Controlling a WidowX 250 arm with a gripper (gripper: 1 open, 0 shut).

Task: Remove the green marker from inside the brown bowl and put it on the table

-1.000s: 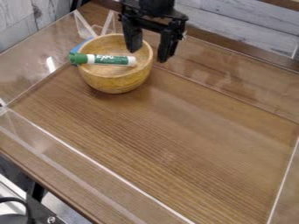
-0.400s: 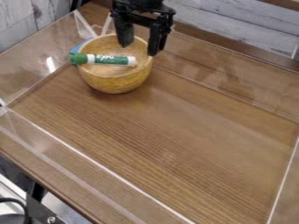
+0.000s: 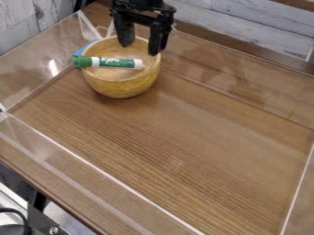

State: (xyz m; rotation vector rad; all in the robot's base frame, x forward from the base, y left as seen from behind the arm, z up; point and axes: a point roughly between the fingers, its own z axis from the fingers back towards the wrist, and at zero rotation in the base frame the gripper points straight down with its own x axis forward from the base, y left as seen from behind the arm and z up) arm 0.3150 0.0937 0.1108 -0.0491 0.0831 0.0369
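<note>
The green marker lies across the top of the brown bowl, its green cap poking out over the bowl's left rim. The bowl sits near the far left corner of the table. My gripper hangs over the bowl's far right rim, just above and right of the marker's white end. Its two black fingers stand apart, open, with nothing between them.
A clear plastic rim runs around the tabletop's edges. A pale plank wall stands behind the table. Dark frame parts show below the front left corner.
My gripper has moved left and slightly back, from beside the bowl's right rim to over the bowl, nearer the marker. Its fingers stayed open. Marker and bowl have not moved.
</note>
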